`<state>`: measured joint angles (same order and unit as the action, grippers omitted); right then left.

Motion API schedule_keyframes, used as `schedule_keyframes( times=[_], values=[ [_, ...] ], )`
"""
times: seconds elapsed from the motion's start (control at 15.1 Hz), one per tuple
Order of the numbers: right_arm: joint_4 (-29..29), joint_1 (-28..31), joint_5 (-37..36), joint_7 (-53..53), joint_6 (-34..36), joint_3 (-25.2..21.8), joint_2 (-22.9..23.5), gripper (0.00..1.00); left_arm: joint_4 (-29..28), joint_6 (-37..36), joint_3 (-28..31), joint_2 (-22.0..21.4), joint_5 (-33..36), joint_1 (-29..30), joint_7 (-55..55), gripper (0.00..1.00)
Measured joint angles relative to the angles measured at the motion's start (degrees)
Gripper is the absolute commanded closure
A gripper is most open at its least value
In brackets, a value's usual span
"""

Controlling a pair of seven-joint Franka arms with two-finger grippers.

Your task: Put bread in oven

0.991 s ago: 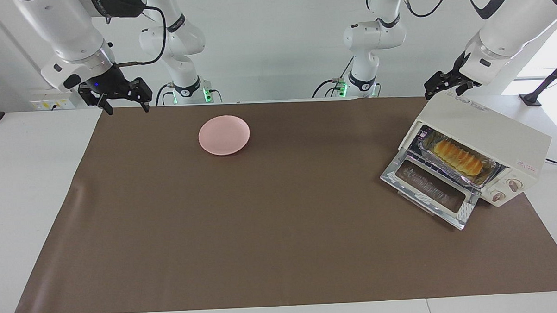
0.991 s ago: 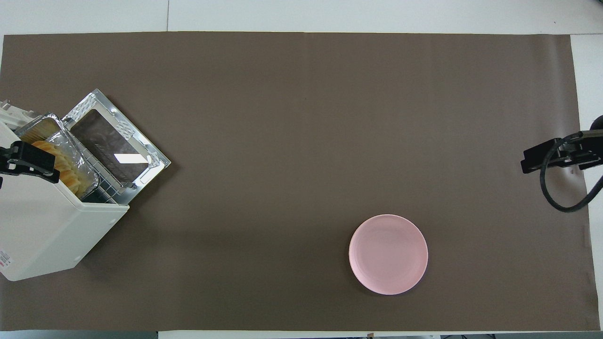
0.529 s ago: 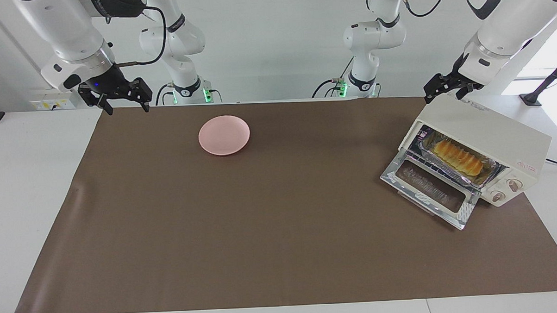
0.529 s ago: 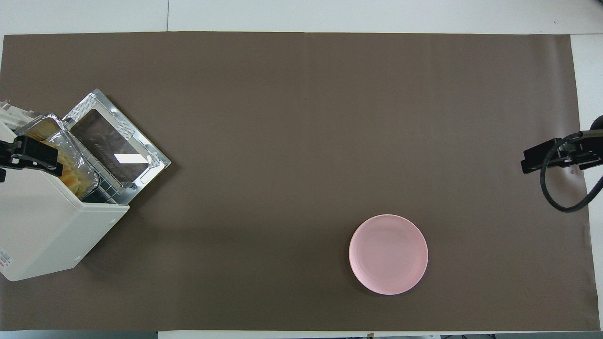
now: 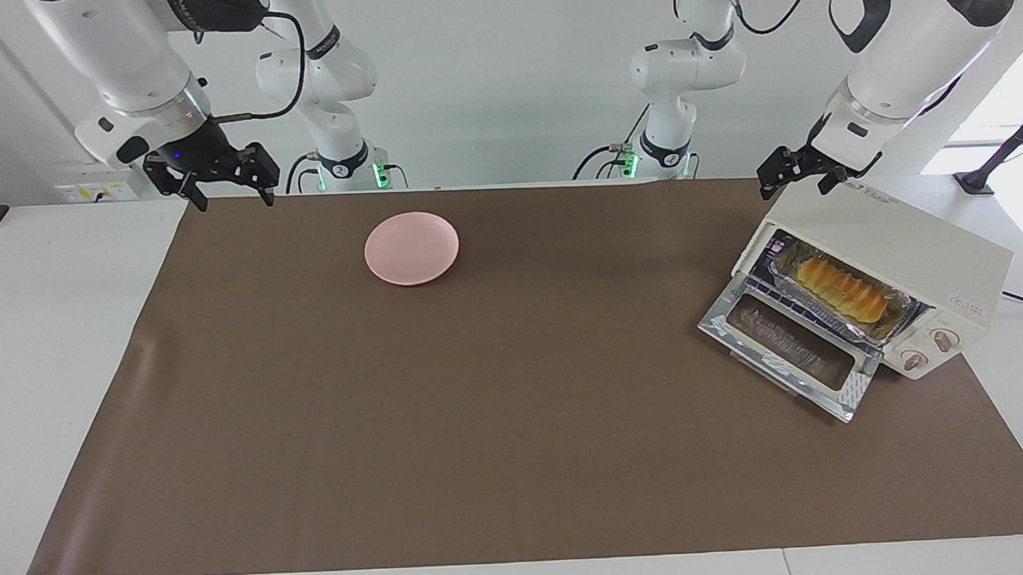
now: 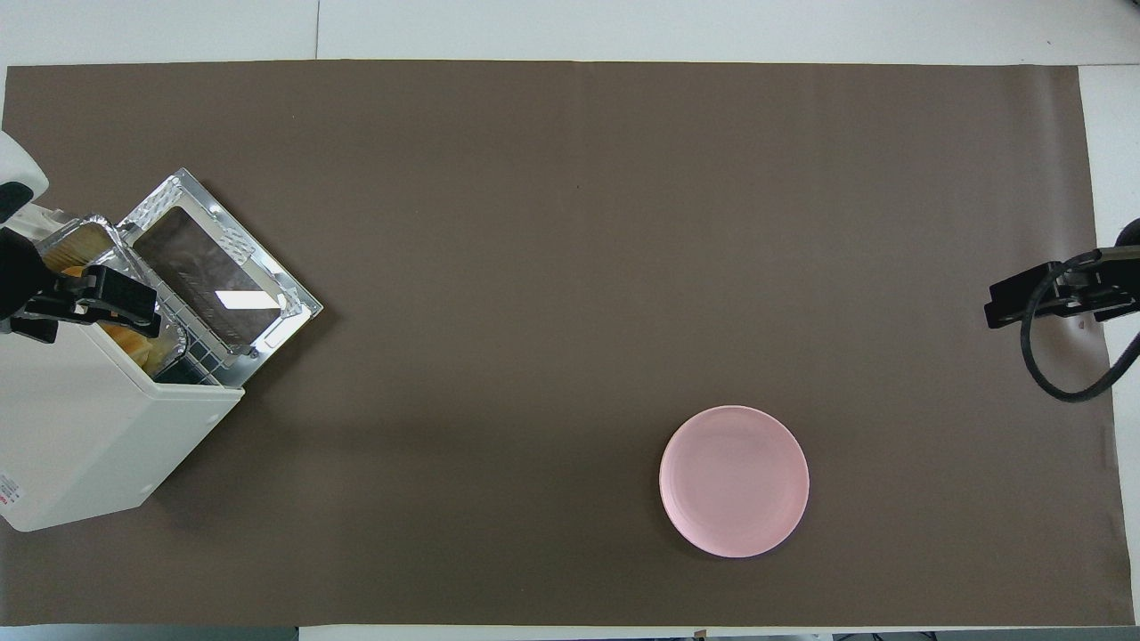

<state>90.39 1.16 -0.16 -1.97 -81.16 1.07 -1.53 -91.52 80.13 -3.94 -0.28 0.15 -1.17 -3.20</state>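
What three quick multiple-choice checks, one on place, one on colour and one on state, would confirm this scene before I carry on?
1. Where is the bread?
A. On the plate
B. In the foil tray inside the oven
C. On the mat

2. What colour is the plate?
A. Pink
B. Blue
C. Green

3. How is the oven door?
A. Shut
B. Taken off
C. Dropped open

Answers:
1 B: the loaf lies in the foil tray on the rack.
2 A: the plate, bare, is pink.
3 C: the glass door lies flat in front of the oven, while the left gripper hangs open over the oven's top.
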Motion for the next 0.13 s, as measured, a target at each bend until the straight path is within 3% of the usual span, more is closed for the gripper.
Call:
schedule_keyframes(
  times=[0.13],
  values=[
    [0.00, 0.00, 0.00, 0.00, 0.00, 0.00, 0.00, 0.00, -0.11, 0.03, -0.09, -0.25, 0.00, 0.03, 0.00, 0.00]
  ],
)
